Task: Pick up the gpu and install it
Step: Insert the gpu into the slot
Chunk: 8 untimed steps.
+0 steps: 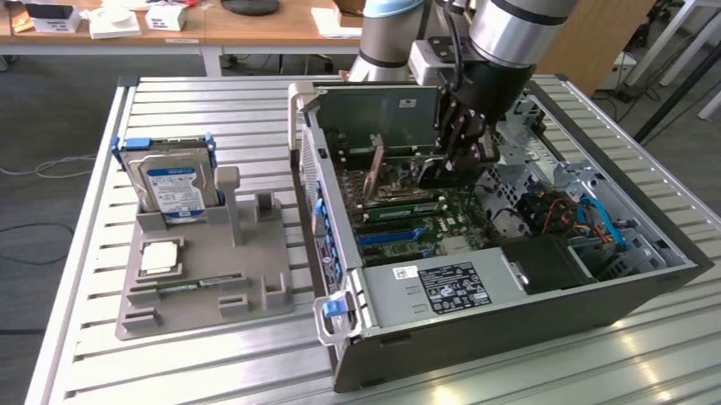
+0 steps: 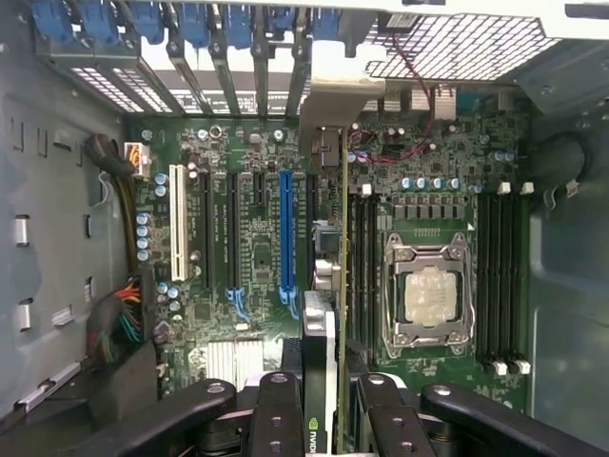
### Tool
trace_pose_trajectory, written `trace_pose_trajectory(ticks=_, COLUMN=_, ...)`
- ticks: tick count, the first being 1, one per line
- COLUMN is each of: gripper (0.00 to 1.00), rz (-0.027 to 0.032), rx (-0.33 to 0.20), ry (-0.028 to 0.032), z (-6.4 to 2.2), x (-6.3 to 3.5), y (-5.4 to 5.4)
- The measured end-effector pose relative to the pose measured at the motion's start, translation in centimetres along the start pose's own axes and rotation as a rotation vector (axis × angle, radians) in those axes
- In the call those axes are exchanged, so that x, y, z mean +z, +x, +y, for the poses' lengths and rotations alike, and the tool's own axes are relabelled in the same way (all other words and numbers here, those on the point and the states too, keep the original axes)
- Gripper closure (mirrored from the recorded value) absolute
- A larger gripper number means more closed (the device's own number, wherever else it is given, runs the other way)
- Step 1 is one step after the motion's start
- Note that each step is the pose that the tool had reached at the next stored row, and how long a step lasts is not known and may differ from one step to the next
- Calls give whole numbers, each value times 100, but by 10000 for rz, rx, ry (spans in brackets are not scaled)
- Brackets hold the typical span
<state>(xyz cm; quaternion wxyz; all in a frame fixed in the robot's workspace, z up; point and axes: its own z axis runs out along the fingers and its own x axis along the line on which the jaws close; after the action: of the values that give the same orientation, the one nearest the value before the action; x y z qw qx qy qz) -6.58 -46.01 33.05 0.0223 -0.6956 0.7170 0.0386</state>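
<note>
While the arm reached down into the open computer case (image 1: 631, 291), the gripper (image 1: 460, 165) stood clamped on the gpu (image 1: 377, 164), its fingers (image 2: 276, 419) pressing either face of the thin card, so the jaws were set only as far apart as the card is thick. The wrist view showed the card edge-on (image 2: 328, 286), running away from the fingers toward the rear wall of the case, with its grey metal end bracket (image 2: 333, 105) up against the row of blue slot clips (image 2: 190, 24). Holding the board by its flat sides kept its lower edge free, which I judged was what allowed it to be lined up with a slot.

The card hung upright over the motherboard (image 2: 247, 257), just beside the long blue expansion slot (image 2: 285, 233); whether its connector edge was already seated could not be told. Beyond it lay the processor socket (image 2: 428, 290) and the dark memory slots (image 2: 504, 281).

Outside the case, on the exterior view's left, a grey holder tray (image 1: 203, 287) sat on the slatted table (image 1: 169, 371). The hard drive (image 1: 171, 184) stood upright in its cradle there, and a narrow memory stick (image 1: 186, 285) lay flat nearer the front, each kept in its own recess, seemingly for easy pick-up.
</note>
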Motion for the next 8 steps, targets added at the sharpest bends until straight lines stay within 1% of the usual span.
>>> trace_pose_trajectory(ticks=3, gripper=73, rz=-1, rx=0, ry=0, z=-1, x=42, y=3)
trace_pose_trajectory(ticks=8, gripper=73, rz=0, rx=0, ry=0, z=-2, x=83, y=7)
